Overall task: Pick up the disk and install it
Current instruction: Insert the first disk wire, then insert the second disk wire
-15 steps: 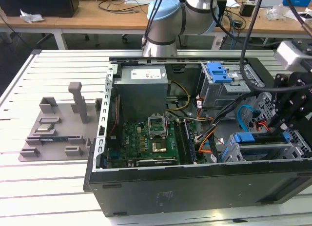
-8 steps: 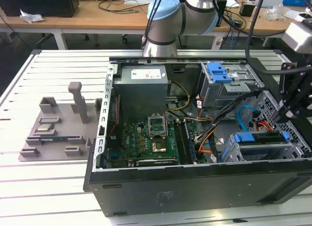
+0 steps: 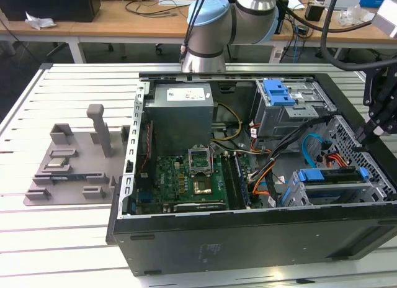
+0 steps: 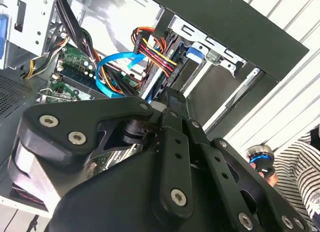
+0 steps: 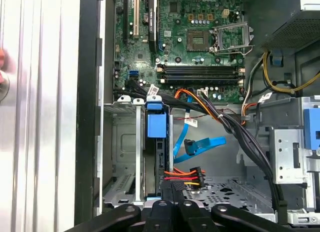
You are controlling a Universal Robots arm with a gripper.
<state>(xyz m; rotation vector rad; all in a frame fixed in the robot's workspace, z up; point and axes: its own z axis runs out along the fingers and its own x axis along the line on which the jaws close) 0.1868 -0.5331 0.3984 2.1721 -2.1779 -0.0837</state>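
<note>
The disk (image 3: 329,176) stands on edge inside the drive cage at the case's front corner, on the exterior view's right, with its blue side rails showing. The first wrist view looks down on the disk (image 5: 154,164) and its blue rail tab. Red, orange and yellow power wires (image 5: 184,174) end just beside it. My gripper (image 3: 374,130) hangs above the case's right wall, apart from the disk. In both wrist views its black fingers (image 5: 167,189) sit together, and the gripper (image 4: 170,99) is shut with nothing in it.
The open computer case (image 3: 248,235) lies on a slatted white table. Inside it are the motherboard (image 3: 186,176), a grey power supply (image 3: 180,108), an upper bay with a blue latch (image 3: 278,92) and loose cables. A grey fixture (image 3: 74,157) sits left. A person's striped sleeve (image 4: 300,164) is nearby.
</note>
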